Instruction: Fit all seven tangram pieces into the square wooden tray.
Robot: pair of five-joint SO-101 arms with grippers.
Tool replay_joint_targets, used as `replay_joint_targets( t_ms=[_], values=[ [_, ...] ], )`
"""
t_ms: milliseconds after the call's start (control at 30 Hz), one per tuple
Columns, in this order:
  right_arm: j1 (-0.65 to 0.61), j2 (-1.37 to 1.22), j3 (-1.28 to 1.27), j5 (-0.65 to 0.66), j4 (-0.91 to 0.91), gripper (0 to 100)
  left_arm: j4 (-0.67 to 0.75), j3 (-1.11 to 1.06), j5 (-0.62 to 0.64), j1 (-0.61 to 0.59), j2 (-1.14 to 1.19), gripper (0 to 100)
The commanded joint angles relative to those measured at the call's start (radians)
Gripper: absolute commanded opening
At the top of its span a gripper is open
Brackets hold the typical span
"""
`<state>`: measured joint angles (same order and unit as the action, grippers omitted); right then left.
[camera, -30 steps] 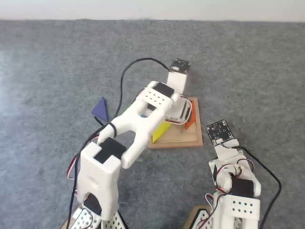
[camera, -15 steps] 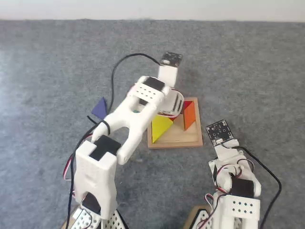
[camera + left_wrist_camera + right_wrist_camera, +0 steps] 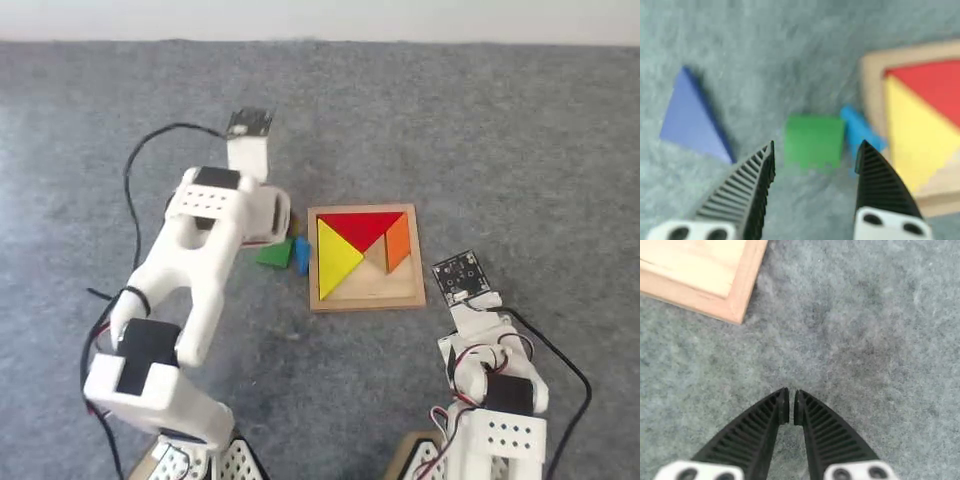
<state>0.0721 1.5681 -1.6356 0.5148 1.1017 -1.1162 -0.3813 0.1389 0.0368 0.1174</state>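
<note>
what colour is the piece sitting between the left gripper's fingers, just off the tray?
Green. The green piece shows best in the left wrist view.

The tray (image 3: 362,298) at the frame's centre is pale, smooth, matt wood. The grey cloth (image 3: 520,130) under it looks fuzzy and rough. The left gripper (image 3: 817,146) has black ribbed plastic fingers (image 3: 752,185).

Bright, even light across the grey table cover (image 3: 520,120), soft and from above. A faint shadow pools beneath the left arm (image 3: 185,280). Close in, the blue triangle (image 3: 687,117) throws a dark edge shadow, the green piece (image 3: 814,140) a paler one.
</note>
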Motion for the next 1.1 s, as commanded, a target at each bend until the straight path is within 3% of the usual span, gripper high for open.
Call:
replay_joint_targets(
  t_ms=[0,567,933,1067],
  values=[
    [-0.008,0.01,0.021,-0.005,-0.015,3.7,-0.02,-0.039,-0.064,-0.051,-0.057,26],
    [-0.01,0.01,0.021,-0.008,-0.013,3.7,0.095,-0.09,-0.153,0.011,-0.021,26],
    [-0.01,0.01,0.021,-0.008,-0.013,3.7,0.023,0.124,-0.149,0.008,0.221,25],
    [-0.01,0.01,0.021,-0.008,-0.013,3.7,0.006,0.13,-0.155,0.015,0.227,17]
  ],
)
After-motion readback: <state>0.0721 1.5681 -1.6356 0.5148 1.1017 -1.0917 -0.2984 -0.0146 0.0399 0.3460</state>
